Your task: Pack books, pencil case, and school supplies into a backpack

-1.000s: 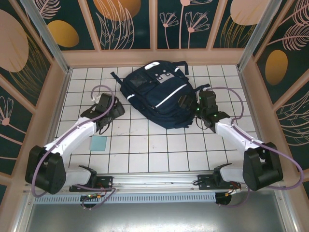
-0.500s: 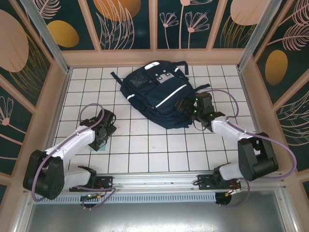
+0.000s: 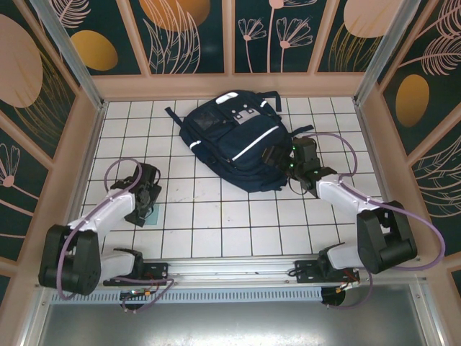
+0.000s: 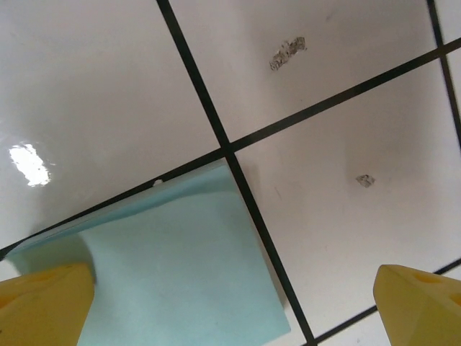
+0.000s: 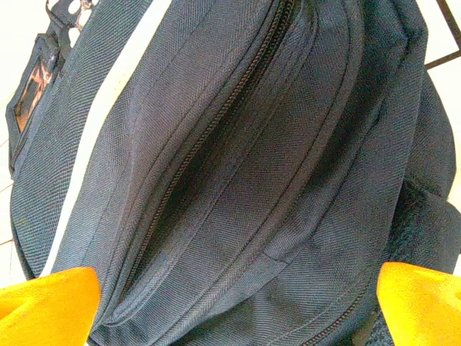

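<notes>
On the table [image 4: 346,144], our left pincer [image 4: 230,306] hangs spread over the pale-teal card [image 4: 180,267]; we should catch its edge squarely, with our right pincer [image 5: 238,303] spread at the backpack [image 5: 238,166].

The backpack [image 3: 234,140] is laid flat at the far ctr of the table [image 3: 238,223]. The card [image 4: 173,274] is set on the near-left tiles, well apart from it, w/ the left gripper [image 4: 234,306] held directly above. The right gripper [image 3: 277,160] is held close over the backpack's near-right side.
</notes>
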`<state>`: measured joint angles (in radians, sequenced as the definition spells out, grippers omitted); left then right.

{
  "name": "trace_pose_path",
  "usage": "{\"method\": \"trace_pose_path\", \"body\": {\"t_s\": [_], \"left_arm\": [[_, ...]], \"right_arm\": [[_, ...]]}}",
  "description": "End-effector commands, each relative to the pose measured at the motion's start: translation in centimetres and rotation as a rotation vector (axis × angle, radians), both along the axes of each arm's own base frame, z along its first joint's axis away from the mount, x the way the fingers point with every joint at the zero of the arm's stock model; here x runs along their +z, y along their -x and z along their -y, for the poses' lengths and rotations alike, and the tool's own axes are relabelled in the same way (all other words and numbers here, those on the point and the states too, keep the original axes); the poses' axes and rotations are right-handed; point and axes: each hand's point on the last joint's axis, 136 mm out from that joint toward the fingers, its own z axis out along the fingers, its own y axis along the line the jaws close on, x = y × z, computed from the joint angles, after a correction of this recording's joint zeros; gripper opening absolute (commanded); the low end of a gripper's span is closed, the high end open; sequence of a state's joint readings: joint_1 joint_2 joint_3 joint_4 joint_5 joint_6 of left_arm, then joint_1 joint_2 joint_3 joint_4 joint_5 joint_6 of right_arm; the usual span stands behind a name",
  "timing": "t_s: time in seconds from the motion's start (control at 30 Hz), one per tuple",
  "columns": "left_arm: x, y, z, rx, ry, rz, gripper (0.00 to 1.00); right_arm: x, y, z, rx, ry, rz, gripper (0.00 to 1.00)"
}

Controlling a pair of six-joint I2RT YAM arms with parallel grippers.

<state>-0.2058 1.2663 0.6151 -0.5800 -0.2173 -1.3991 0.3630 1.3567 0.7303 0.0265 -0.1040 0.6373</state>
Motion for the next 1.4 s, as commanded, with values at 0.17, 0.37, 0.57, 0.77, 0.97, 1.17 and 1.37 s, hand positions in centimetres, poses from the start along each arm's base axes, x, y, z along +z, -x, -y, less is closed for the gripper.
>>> {"method": "trace_pose_path", "body": {"t_s": [0.17, 0.37, 0.57, 0.77, 0.97, 1.17, 1.37], "left_arm": [[-2.2, 0.2, 1.3, -0.016, 0.072, -0.075, 0.99], [-4.5, 1.2, 2.6, -0.027, 0.152, -0.123, 0.99], [-0.7, -4.9, 2.9, -0.168, 0.082, 0.003, 0.97], [2.3, -9.2, 4.3, -0.245, 0.093, 0.093, 0.97], [2.8, -7.2, 3.5, -0.247, 0.064, 0.031, 0.99], [1.0, -3.1, 3.3, -0.232, 0.093, -0.102, 0.99], [-0.8, -3.3, 3.9, -0.209, 0.129, -0.108, 0.99]], "right_arm": [[0.4, 0.6, 1.5, -0.081, 0.049, 0.029, 0.99], [0.7, 0.6, 1.8, -0.095, 0.063, 0.036, 0.99], [0.5, 0.3, 1.5, -0.093, 0.048, 0.035, 0.99], [0.1, 0.1, 0.9, -0.078, 0.054, 0.021, 0.99], [-0.3, 0.2, 0.7, -0.074, 0.055, 0.009, 0.99], [-0.4, -0.2, 0.3, -0.066, 0.06, 0.007, 0.99], [-0.5, -0.3, 0.0, -0.059, 0.064, 0.006, 0.99]]}}
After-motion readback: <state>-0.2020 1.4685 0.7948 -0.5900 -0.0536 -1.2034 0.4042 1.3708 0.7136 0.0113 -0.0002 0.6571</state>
